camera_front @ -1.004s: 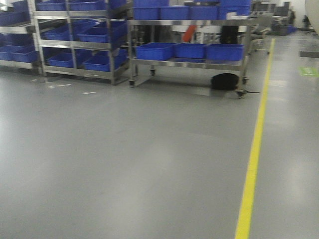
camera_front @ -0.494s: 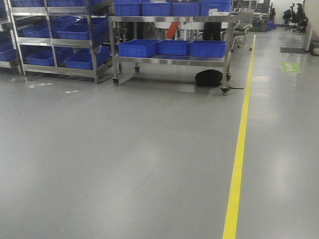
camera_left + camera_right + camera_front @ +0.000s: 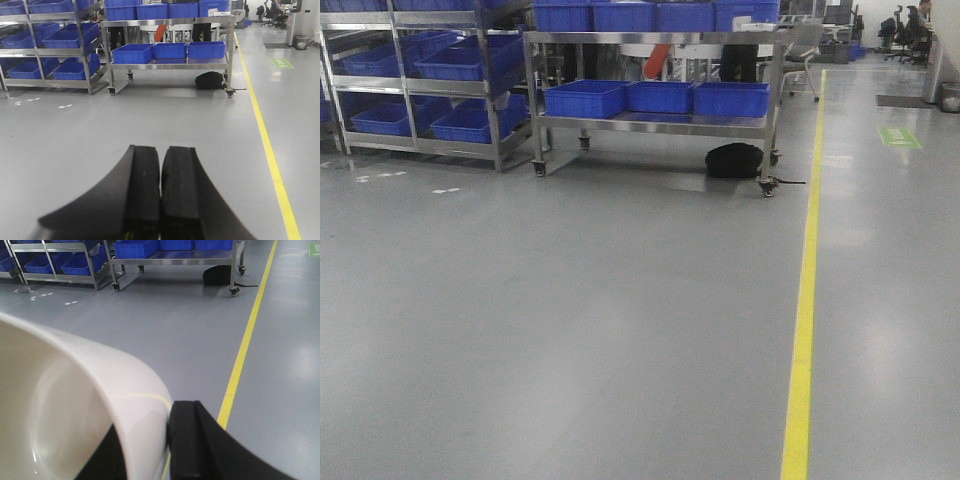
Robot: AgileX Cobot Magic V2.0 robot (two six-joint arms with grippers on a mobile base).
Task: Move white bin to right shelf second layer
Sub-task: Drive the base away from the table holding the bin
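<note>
The white bin (image 3: pixel 75 405) fills the lower left of the right wrist view, a smooth cream tub with its mouth toward the camera. My right gripper (image 3: pixel 150 420) is shut on its wall, one black finger inside the tub and the other finger (image 3: pixel 187 440) pressed against the outside. The bin hangs above the grey floor. In the left wrist view my left gripper (image 3: pixel 161 150) is shut with its two black pads together and nothing between them, also over bare floor. The right shelf second layer is out of view.
A wheeled steel cart (image 3: pixel 655 122) with blue crates (image 3: pixel 585 98) stands ahead, a black bag (image 3: pixel 734 160) under it. A steel rack (image 3: pixel 420 88) of blue crates is at the far left. A yellow floor line (image 3: pixel 804 320) runs along the right.
In the front view the cart and racks have slid to the left and the motion blur has gone. New floor and chairs have appeared at the far right.
</note>
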